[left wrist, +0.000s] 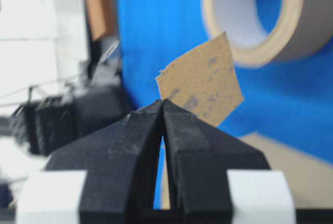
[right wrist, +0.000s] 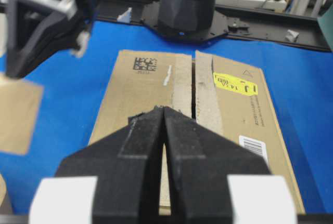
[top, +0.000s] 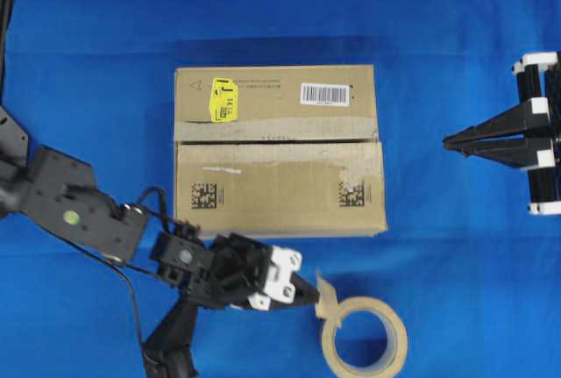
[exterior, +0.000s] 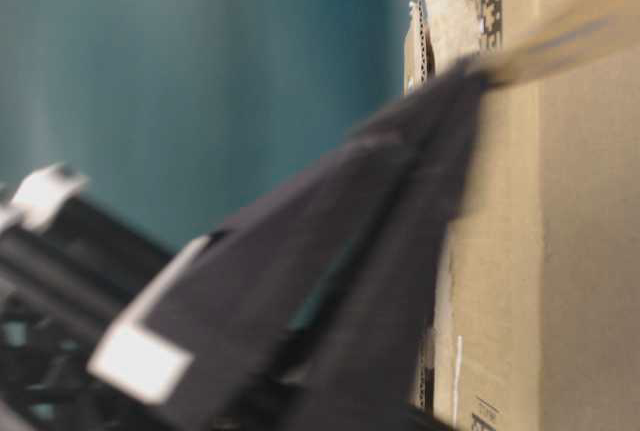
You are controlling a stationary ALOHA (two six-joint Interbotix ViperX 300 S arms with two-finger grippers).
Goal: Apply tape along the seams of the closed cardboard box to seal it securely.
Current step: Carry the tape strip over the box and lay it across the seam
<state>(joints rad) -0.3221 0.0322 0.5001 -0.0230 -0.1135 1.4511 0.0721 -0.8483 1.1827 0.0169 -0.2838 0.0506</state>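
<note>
Tape [left wrist: 201, 80] is hanging clamped in your left fingers [top: 308, 293] beside the roll [top: 364, 336], below the cardboard box [top: 279, 150], right fingers [top: 449, 142] together, so you're next carrying it onto the seams [top: 279, 140].

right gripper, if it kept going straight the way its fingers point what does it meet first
Probably the cardboard box. The right gripper, shut and empty, points at the box's near end, roughly in line with the seam. Its height over the table is unclear.
</note>
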